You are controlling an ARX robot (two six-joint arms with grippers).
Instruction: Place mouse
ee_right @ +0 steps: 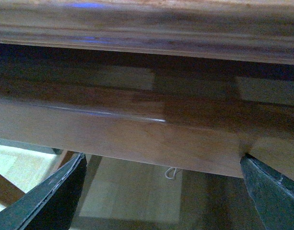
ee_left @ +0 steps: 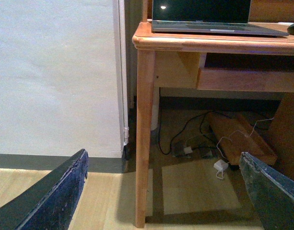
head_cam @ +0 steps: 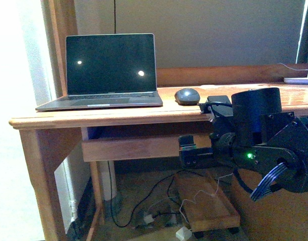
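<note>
A wooden bench (head_cam: 93, 118) with a rounded front edge is shown against a plain wall, with a raised wooden rail along its rear. Beneath the top, a wooden drawer front (head_cam: 138, 148) is fitted. The floor below is light-coloured; a low wooden tray (head_cam: 206, 201), dark cables (head_cam: 143, 198) and a white adapter (head_cam: 183, 233) lie on it. A white wall with a dark skirting is seen to the left of the bench in the left wrist view.

An open laptop (head_cam: 106, 70) with a dark screen is set on the bench; two small light reflections are visible on the screen. The mouse (head_cam: 187, 96) rests on the bench top just right of the laptop, near the front edge and apart from both end effectors. Its long axis is seen running roughly left to right in the front view; which end is the front cannot be told. No brand, label or legible writing can be made out on any item.

The right end effector (head_cam: 189, 153) is positioned below the bench top, in front of the drawer front and below the mouse; in the right wrist view its fingers (ee_right: 51, 196) are spread wide with nothing between them. The left end effector (ee_left: 161, 191) is outside the front view; in the left wrist view its fingers (ee_left: 55, 196) are likewise spread wide and hold nothing, facing the bench leg (ee_left: 144, 139).
</note>
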